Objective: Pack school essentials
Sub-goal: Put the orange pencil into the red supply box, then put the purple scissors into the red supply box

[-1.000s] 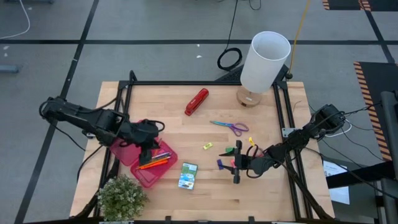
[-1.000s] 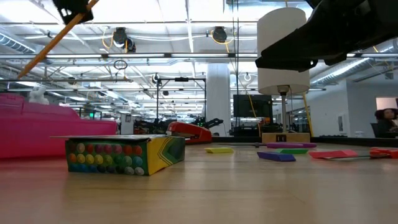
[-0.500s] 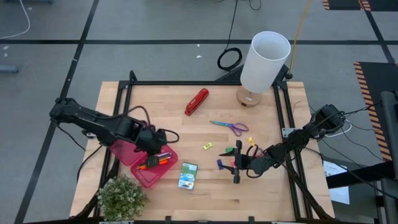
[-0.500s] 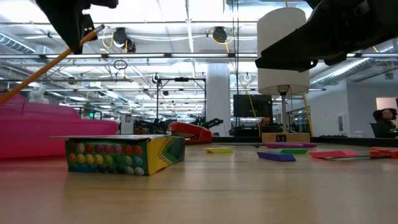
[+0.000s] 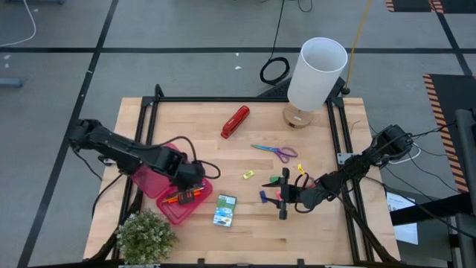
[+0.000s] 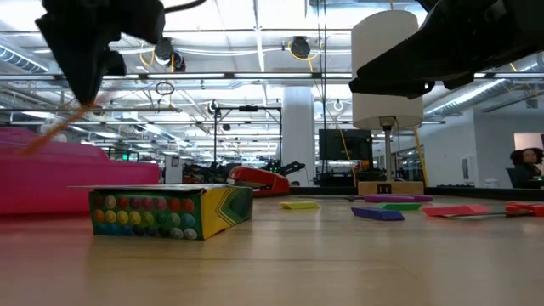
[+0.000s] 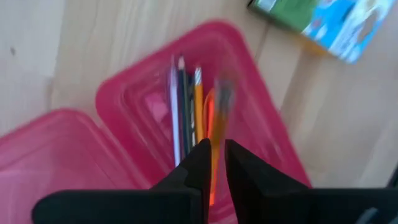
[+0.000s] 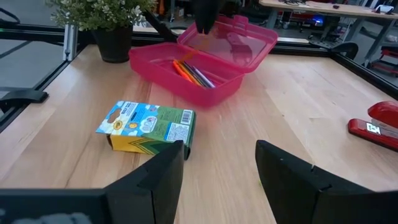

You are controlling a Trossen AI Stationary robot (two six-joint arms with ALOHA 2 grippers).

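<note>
Orange pens (image 5: 181, 198) and pencils (image 7: 184, 106) in pink case (image 5: 162, 214), left tool (image 5: 189, 182) pinching one orange pen, right tool (image 5: 283, 195) gaping.

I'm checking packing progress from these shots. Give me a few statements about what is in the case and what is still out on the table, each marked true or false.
1. The open translucent pink plastic case already holds pencils and orange pens. True.
2. The small green-yellow crayon box lies inside that case. False: it lies on the wooden table beside the case.
3. The left end effector is over the case, fingers nearly closed on an orange pencil. True.
4. The purple-teal scissors are packed. False: they lie on the table, near the lamp with the white shade.
5. The right end effector is open and holds nothing. True.
</note>
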